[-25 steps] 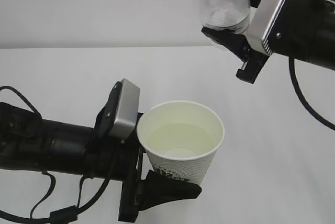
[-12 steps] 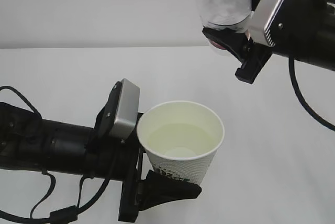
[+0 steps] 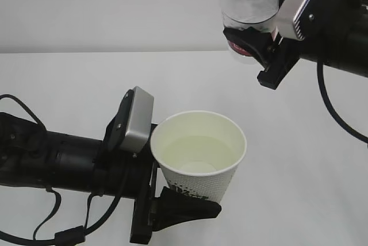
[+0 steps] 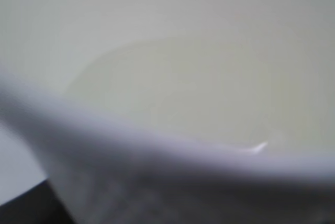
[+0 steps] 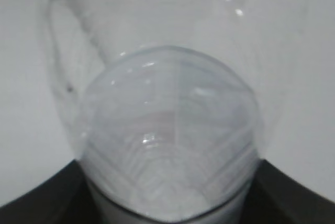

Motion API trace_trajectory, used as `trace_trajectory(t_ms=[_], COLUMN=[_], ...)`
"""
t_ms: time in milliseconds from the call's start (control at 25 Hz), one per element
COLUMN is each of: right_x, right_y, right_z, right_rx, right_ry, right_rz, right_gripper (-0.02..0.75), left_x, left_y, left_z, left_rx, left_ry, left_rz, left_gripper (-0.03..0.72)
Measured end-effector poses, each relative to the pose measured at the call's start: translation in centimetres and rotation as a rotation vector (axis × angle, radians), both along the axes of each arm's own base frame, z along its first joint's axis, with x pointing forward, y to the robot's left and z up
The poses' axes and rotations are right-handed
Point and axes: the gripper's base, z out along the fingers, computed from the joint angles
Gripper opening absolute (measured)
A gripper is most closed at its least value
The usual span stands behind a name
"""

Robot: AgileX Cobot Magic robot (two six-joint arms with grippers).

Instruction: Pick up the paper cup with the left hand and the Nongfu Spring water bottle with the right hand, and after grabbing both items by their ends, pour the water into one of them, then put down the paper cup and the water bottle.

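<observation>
Left hand (image 3: 172, 200) is gripping the paper cup (image 3: 198, 154) low centre — upright, water (image 3: 198, 148) inside. Right hand (image 3: 253, 39) is clamping the Nongfu Spring water bottle (image 3: 250, 10) upper right, well apart — base pointing down. Turning the bottle back upright appears next.

we see the left hand (image 3: 172, 191) clamped on the lower body of the paper cup (image 3: 198, 157), held upright above the white table (image 3: 299, 171) with the water (image 3: 198, 149) pooled inside. up at the top right, the right hand (image 3: 256, 39) grips the nongfu spring water bottle (image 3: 250, 7), a patch of red label showing between the jaws.
</observation>
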Motion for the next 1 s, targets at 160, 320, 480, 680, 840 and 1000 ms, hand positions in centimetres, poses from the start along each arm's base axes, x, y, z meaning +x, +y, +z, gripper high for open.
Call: trace_trajectory(t_ms=[160,320,480,680,840,1000], right_x=[0.1,0.2,0.2,0.4,0.5,0.8], right_y=[-0.2,-0.2,-0.3,-0.5,-0.7,-1.1], right_z=[0.0,0.0,0.1,0.3,0.2,0.0], right_rx=[0.037,0.058,0.077,0.154,0.18,0.235], right_ry=[0.034,0.045,0.055,0.088,0.106,0.169], right_rz=[-0.025,-0.034,-0.044,-0.086,-0.107,-0.169], right_gripper=[0.475,0.475,0.475,0.475,0.475,0.475], left_x=[0.0,0.0,0.0,0.0,0.0,0.0], left_y=[0.0,0.0,0.0,0.0,0.0,0.0], left_z=[0.0,0.0,0.0,0.0,0.0,0.0], left_rx=[0.0,0.0,0.0,0.0,0.0,0.0], left_ry=[0.0,0.0,0.0,0.0,0.0,0.0], left_rz=[0.0,0.0,0.0,0.0,0.0,0.0], left_gripper=[0.526,0.526,0.526,0.526,0.526,0.526])
